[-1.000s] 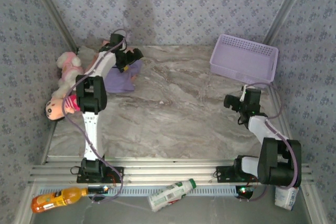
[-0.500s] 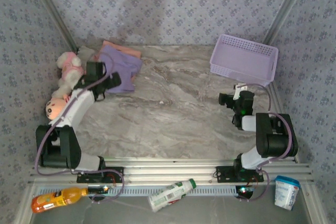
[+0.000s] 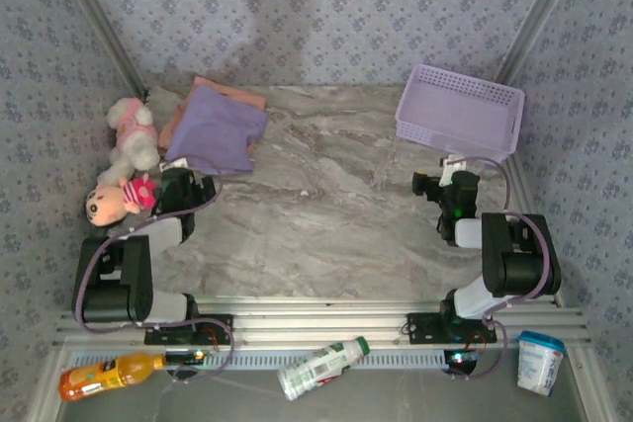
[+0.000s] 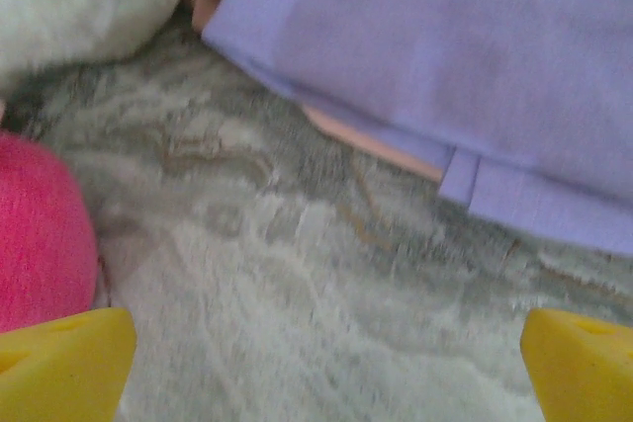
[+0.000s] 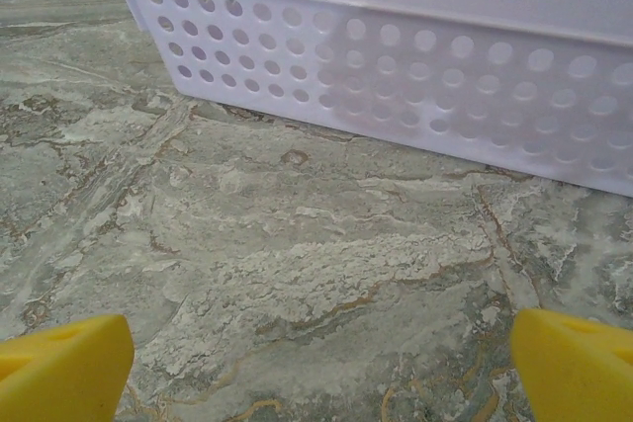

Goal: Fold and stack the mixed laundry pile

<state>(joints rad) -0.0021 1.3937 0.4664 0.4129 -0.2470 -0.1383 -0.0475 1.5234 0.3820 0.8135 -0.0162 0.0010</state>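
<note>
A folded lavender shirt (image 3: 216, 129) lies at the table's back left, on top of the salmon-pink shorts (image 3: 226, 89), whose edges peek out behind and to its left. The left wrist view has the shirt (image 4: 475, 56) along the top with a strip of the shorts (image 4: 371, 141) under its hem. My left gripper (image 3: 190, 183) sits low just in front of the stack, open, its yellow fingertips (image 4: 64, 363) wide apart over bare table. My right gripper (image 3: 442, 185) is open too, facing the basket, with nothing between its fingertips (image 5: 574, 363).
A lavender mesh basket (image 3: 460, 111) stands at the back right, close ahead of the right gripper (image 5: 321, 373). Plush toys (image 3: 129, 145) lie along the left edge, one pressed close to the left gripper (image 4: 326, 382). Bottles and a tub lie below the front rail.
The left arm has drawn back from over the stacked clothes and folded down near its base. The right arm has also tucked in, its gripper shifting slightly toward the basket.
</note>
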